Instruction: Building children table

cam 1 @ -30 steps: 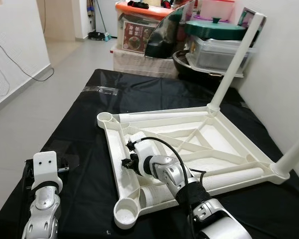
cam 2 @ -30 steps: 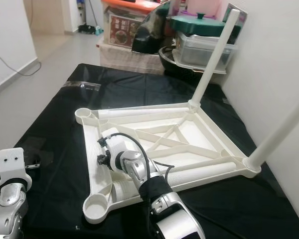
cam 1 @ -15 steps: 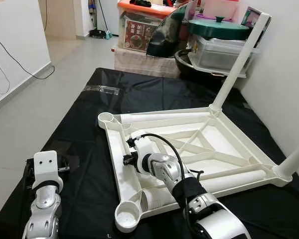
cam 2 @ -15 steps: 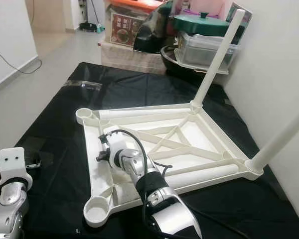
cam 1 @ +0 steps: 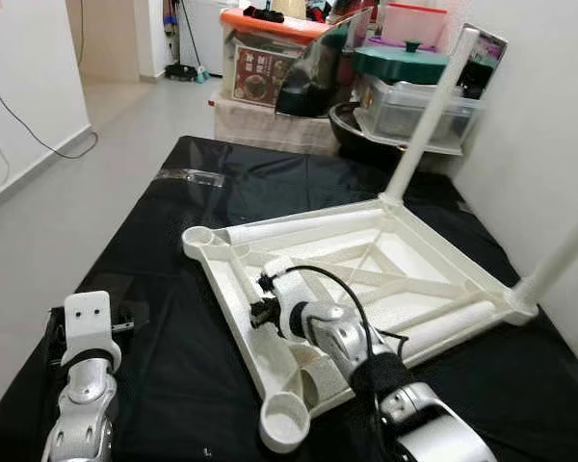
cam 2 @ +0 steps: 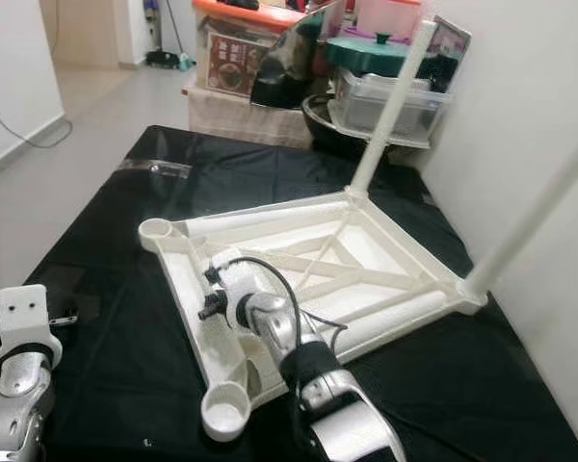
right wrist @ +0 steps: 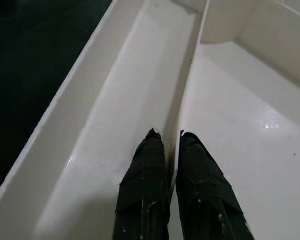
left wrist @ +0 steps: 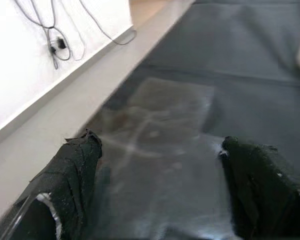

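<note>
right gripper (right wrist: 166, 137) tips are visible in the head views left of its own wrist; in the right wrist view the fingers (right wrist: 145, 185) run off the frame edge, pinched on a thin rib (right wrist: 182, 107) of the upturned table (cam 1: 414, 279). near-right table leg (cam 1: 564, 260) is cut off by the picture edge, top not visible. left wrist view is blurred: the pale patch (left wrist: 160, 112) on the black cloth (left wrist: 250, 60) can't be identified, and the left gripper (left wrist: 160, 165) fingers are cropped at the bottom.

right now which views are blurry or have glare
Left wrist view: soft, slightly blurred, with a pale sheen on the black table cover. Right wrist view: sharp, a small glint on the white tabletop by the right gripper. Both eye views: evenly lit, fairly sharp.
</note>
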Tool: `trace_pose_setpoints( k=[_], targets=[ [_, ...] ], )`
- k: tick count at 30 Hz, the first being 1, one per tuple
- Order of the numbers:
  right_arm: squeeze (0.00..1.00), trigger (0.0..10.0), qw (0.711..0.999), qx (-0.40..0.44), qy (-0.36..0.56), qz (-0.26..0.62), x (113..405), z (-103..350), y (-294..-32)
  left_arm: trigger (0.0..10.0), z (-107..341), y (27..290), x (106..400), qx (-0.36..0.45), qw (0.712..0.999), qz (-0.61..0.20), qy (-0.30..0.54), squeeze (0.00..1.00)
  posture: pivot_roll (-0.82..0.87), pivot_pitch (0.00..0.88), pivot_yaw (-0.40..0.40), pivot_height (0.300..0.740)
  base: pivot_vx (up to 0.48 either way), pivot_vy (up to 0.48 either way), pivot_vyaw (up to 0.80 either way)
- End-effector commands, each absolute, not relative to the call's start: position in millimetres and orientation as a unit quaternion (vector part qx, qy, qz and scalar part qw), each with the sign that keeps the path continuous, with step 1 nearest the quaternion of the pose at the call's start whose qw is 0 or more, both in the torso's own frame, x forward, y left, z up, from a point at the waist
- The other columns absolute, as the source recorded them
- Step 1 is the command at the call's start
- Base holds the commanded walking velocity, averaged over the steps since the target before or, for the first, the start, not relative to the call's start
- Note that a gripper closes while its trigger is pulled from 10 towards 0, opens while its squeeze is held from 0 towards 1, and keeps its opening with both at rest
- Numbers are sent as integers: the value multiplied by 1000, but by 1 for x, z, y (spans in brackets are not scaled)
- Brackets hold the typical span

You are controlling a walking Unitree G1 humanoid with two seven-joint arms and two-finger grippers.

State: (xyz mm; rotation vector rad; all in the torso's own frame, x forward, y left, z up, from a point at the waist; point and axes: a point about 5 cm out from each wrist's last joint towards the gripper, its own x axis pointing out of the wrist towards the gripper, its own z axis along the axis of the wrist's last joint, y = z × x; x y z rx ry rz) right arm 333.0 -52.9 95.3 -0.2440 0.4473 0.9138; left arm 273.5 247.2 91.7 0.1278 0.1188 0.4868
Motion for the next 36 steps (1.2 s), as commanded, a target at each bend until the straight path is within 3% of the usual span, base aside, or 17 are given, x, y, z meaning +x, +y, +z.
trace_pose_setpoints(
  k=[1, 8, 12, 16, 18, 19, 22, 23, 27, 30, 36],
  targets=[
    [0, 0, 789, -173, 181, 561, 317, 99, -49, 10000, 90, 248, 273, 71, 966, 241, 63, 0, 123, 0, -168, 740, 0, 0, 0],
    [0, 0, 749, -234, 170, 596, 315, 101, -104, 10000, 124, 260, 272, 61, 955, 285, -44, 0, 115, 0, -164, 740, 0, 0, 0],
    [0, 0, 745, -256, 190, 585, 317, 94, -126, 10000, 157, 258, 273, 84, 948, 282, -122, 0, 123, 0, -163, 740, 0, 0, 0],
    [0, 0, 727, -260, 186, 607, 311, 94, -131, 10000, 164, 258, 274, 85, 945, 284, -136, 0, 128, 0, -162, 740, 0, 0, 0],
    [0, 0, 694, -259, 175, 648, 299, 95, -136, 10000, 165, 260, 275, 82, 946, 283, -137, 0, 128, 0, -159, 740, 0, 0, 0],
    [0, 0, 694, -259, 175, 648, 299, 95, -136, 10000, 165, 260, 275, 82, 946, 283, -137, 0, 128, 0, -159, 740, 0, 0, 0],
    [0, 0, 613, -277, 177, 719, 277, 93, -154, 10000, 156, 258, 277, 78, 952, 272, -118, 0, 120, 0, -150, 740, 0, 0, 0],
    [0, 0, 597, -281, 181, 729, 273, 93, -158, 10000, 154, 257, 277, 77, 953, 269, -114, 0, 120, 0, -150, 740, 0, 0, 0],
    [0, 0, 560, -311, 199, 742, 269, 92, -173, 10000, 148, 251, 279, 73, 958, 257, -104, 0, 113, 0, -146, 740, 0, 0, 0],
    [0, 0, 549, -321, 197, 746, 269, 96, -179, 10000, 146, 247, 281, 72, 961, 249, -97, 0, 110, 0, -146, 740, 0, 0, 0],
    [0, 0, 555, -335, 183, 739, 274, 99, -179, 10000, 142, 245, 282, 72, 963, 245, -89, 0, 109, 0, -146, 740, 0, 0, 0]
  ],
)
